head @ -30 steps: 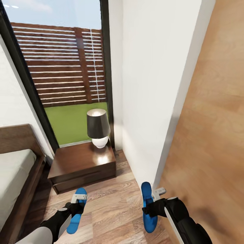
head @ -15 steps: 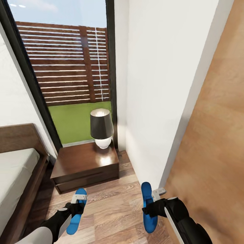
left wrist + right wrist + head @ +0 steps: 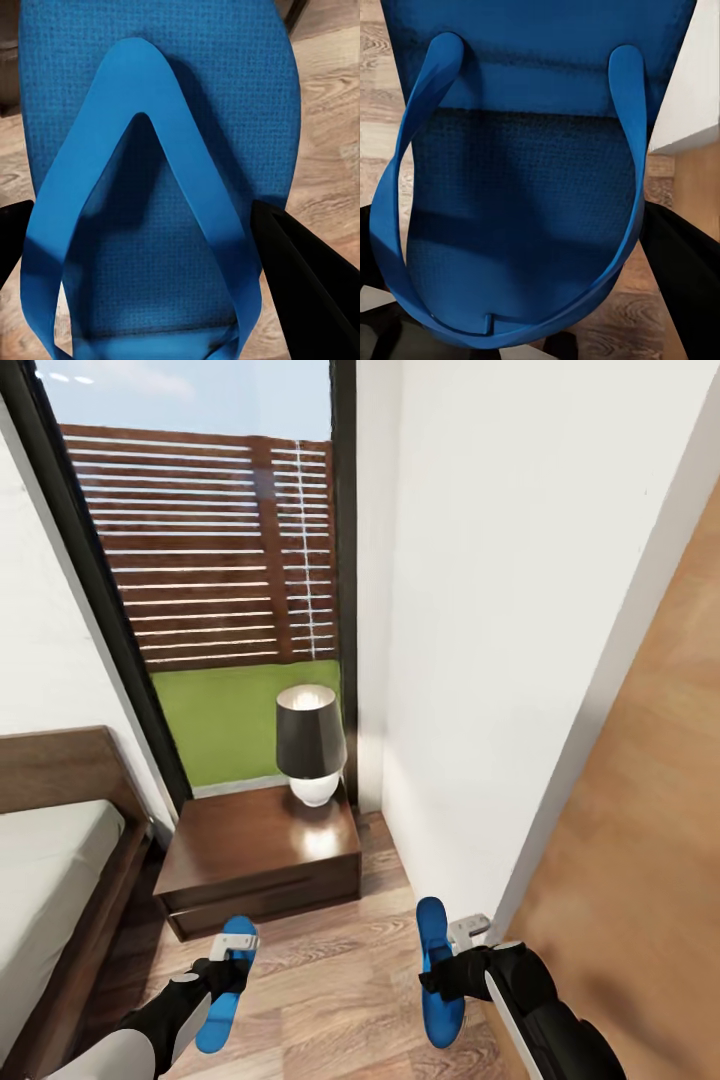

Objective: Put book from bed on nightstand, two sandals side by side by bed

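Two blue sandals are held above the wood floor [image 3: 330,980], one per gripper: the left gripper [image 3: 222,972] pinches the left sandal [image 3: 225,985], the right gripper [image 3: 447,972] pinches the right sandal [image 3: 437,972]. One nightstand [image 3: 262,850] carrying one lamp [image 3: 311,745] stands just beside one bed [image 3: 50,870].

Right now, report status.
Left gripper shut on left sandal. Right gripper shut on right sandal. Nightstand with lamp ahead, bed left.

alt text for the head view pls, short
Each gripper holds a blue sandal above the wood floor: left gripper with the left sandal, right gripper with the right sandal. Ahead, a dark lamp stands on the nightstand, beside the bed.
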Robot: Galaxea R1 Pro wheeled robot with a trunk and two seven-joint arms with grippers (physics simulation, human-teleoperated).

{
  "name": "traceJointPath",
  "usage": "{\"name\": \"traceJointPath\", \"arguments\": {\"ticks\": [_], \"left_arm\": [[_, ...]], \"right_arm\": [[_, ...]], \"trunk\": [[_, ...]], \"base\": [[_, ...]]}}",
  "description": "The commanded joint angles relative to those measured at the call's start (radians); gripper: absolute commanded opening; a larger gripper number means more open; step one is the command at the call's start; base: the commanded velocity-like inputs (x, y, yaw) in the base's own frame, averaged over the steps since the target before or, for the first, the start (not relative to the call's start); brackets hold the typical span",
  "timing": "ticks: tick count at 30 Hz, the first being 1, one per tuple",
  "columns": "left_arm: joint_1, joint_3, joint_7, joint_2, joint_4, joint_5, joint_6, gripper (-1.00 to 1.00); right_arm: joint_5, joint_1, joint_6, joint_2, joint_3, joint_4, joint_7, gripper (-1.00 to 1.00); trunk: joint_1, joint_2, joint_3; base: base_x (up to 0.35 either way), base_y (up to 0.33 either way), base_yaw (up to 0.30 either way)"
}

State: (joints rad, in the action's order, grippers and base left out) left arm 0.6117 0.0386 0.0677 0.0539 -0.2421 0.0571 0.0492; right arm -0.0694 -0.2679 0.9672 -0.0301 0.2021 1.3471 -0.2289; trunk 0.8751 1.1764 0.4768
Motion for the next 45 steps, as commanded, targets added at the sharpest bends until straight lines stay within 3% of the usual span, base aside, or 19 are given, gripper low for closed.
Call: {"name": "traceJointPath", "arguments": {"ticks": [1,15,24,36,45], "left_arm": [[0.0,0.004,0.005,0.0,-0.002,0.006,0.005,-1.0],[0.0,0.004,0.002,-0.002,0.0,0.007,0.008,-1.0],[-0.008,0.006,0.001,-0.001,0.024,0.005,0.027,-1.0],[-0.033,0.007,-0.001,-0.001,0.1,0.002,0.039,-1.0],[-0.064,0.009,-0.004,-0.003,0.109,0.001,0.039,-1.0]], "right_arm": [[-0.007,-0.001,0.004,-0.001,0.001,0.001,-0.006,-1.0],[-0.007,-0.001,0.004,0.002,0.004,-0.024,-0.005,-1.0],[-0.007,-0.001,-0.002,0.003,0.005,-0.061,-0.004,-1.0],[-0.007,-0.001,-0.096,0.005,0.006,-0.155,-0.004,-1.0],[-0.011,-0.001,-0.201,0.006,0.007,-0.255,-0.004,-1.0]], "trunk": [[0.0,0.001,0.001],[0.0,0.001,0.001],[0.0,0.001,0.001],[0.0,0.001,0.001],[0.0,0.001,0.001]], "base": [[0.198,0.0,0.249],[0.039,0.0,0.274],[0.001,0.0,0.082],[0.0,0.0,0.006],[0.0,0.0,0.0]]}}
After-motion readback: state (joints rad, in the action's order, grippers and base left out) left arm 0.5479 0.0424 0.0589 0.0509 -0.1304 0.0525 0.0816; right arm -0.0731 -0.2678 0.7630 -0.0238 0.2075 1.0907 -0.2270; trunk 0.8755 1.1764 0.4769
